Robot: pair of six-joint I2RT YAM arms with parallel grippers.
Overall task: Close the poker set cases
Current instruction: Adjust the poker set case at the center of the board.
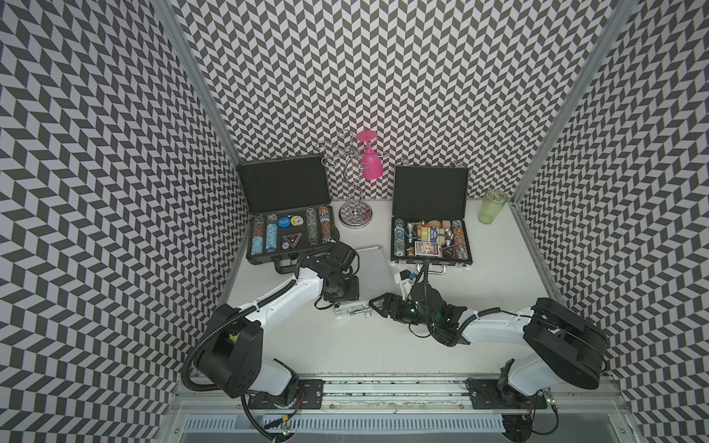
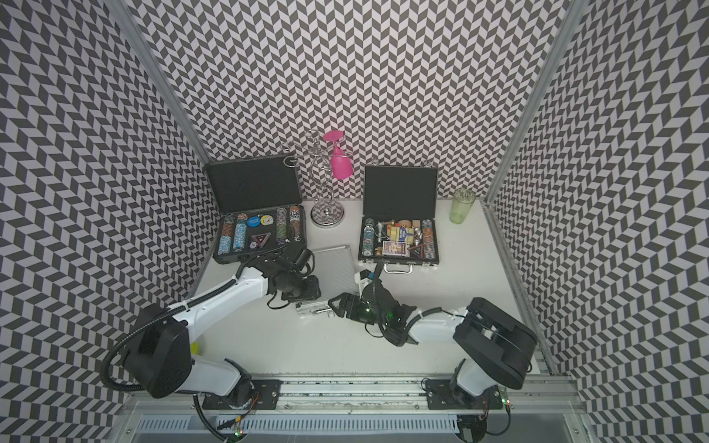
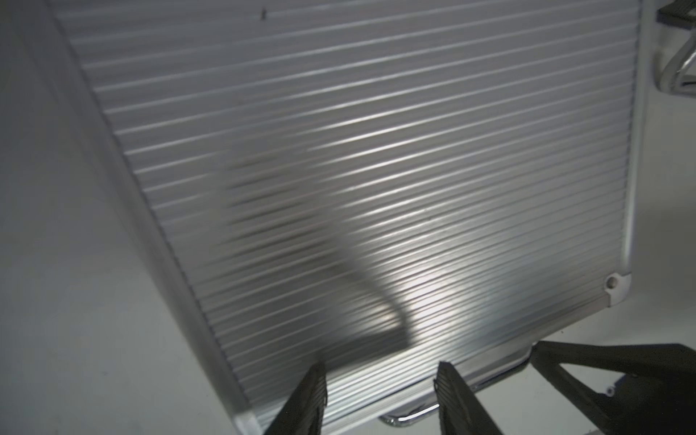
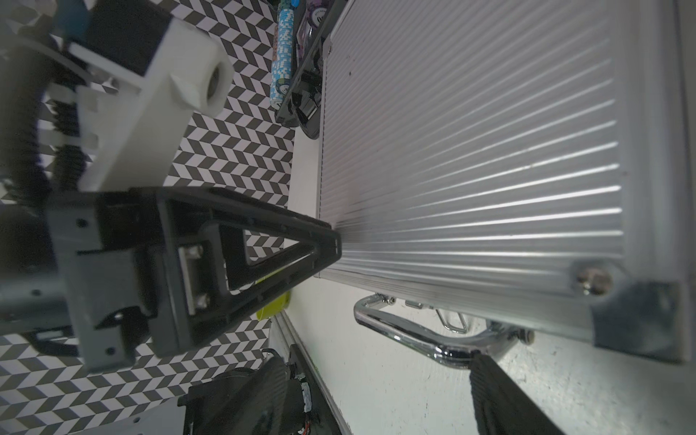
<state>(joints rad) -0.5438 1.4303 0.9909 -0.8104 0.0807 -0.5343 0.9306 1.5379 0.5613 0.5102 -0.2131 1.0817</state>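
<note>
The small ribbed silver case (image 1: pixel 373 266) lies mid-table with its lid down. My left gripper (image 3: pixel 380 380) hangs just above the lid near its handle edge, open, with nothing between its fingers (image 3: pixel 309 399). It shows in both top views (image 1: pixel 341 293) (image 2: pixel 301 291). My right gripper (image 1: pixel 379 305) is open at the case's front. One finger (image 4: pixel 501 395) touches the chrome handle (image 4: pixel 410 335). The dark-grey case (image 1: pixel 286 237) at the back left and the black case (image 1: pixel 431 239) at the back right stand open, with chips showing.
A chrome glass stand (image 1: pixel 355 199) holding a pink glass (image 1: pixel 371 163) stands between the two open cases. A green tumbler (image 1: pixel 492 206) is at the back right corner. Patterned walls close in on three sides.
</note>
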